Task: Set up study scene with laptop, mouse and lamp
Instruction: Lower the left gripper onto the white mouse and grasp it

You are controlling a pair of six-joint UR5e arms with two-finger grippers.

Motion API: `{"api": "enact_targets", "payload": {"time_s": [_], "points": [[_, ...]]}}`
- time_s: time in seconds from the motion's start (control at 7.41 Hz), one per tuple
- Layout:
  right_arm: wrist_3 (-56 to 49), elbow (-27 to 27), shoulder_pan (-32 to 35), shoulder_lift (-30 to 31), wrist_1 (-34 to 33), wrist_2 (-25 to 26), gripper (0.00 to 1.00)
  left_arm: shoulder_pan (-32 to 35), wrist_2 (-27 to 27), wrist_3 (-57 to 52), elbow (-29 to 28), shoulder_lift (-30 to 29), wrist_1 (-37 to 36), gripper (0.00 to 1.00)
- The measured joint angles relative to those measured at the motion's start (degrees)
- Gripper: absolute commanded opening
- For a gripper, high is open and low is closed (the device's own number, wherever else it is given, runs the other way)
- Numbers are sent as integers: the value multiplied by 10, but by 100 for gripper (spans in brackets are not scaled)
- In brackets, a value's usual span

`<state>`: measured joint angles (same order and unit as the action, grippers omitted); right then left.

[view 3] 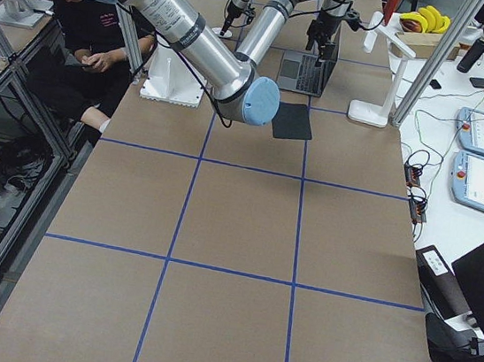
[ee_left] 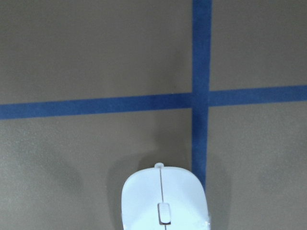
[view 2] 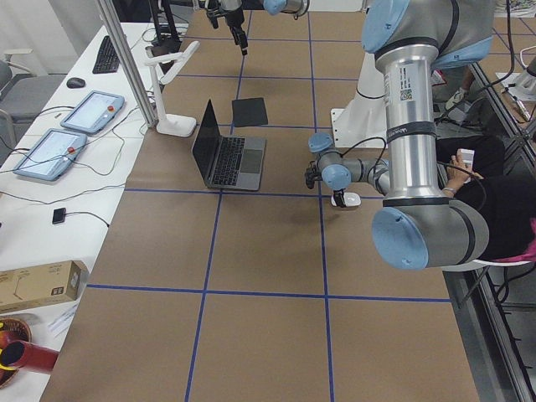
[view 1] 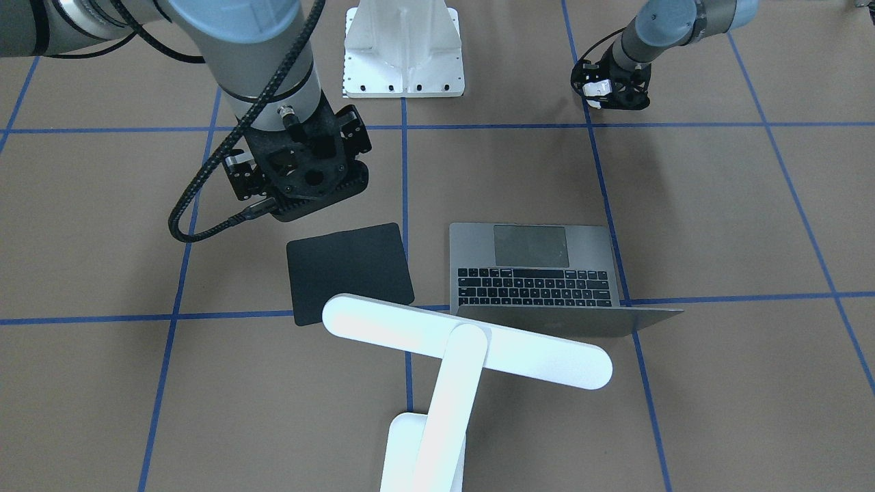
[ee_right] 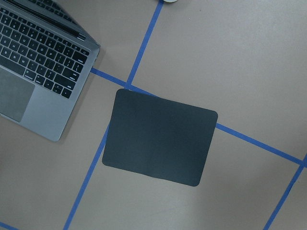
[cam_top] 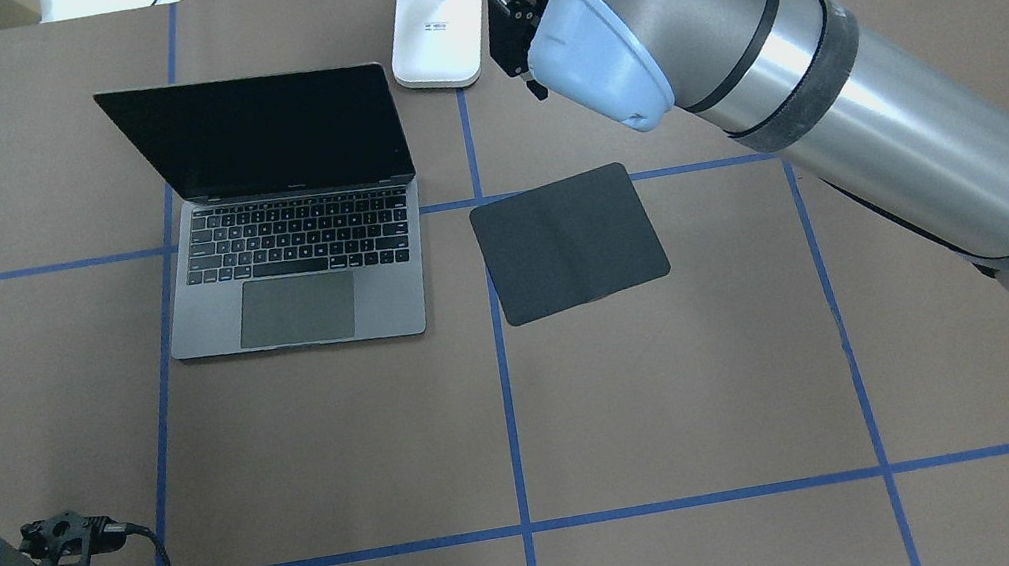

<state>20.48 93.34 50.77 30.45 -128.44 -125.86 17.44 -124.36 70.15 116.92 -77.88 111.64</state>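
Overhead exterior: laptop (cam_top: 292, 286) open, black pad (cam_top: 569, 242) beside it.
Left claw (view 1: 600, 89): at mouse (ee_left: 163, 203); grip, cannot tell.
Right claw (cam_top: 522, 57): open, empty.

Bright, even overhead light in all views; we see only soft, faint shadows on the table (cam_top: 685, 396). In the front-facing view the lamp (view 1: 451, 355) is blown out to a bluish white with no surface detail. In the overhead view a long specular streak runs along the right arm (cam_top: 851, 107). The left wrist view is slightly soft, with a diffuse shadow round the mouse (ee_left: 163, 201). The right wrist view is sharp. We see mild wide-angle stretch at the side views' edges.
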Motion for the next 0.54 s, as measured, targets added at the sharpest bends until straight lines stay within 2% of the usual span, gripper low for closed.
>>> {"api": "enact_targets", "payload": {"time_s": [0.13,0.27,0.54], "points": [[0,0,-1,-1,0,3,100,0,-4,0,-6,-2,6,75],[0,0,-1,-1,0,5,100,0,-7,0,-8,-3,9,69],[0,0,-2,-2,0,7,100,0,-14,1,-7,-4,10,69]]}}
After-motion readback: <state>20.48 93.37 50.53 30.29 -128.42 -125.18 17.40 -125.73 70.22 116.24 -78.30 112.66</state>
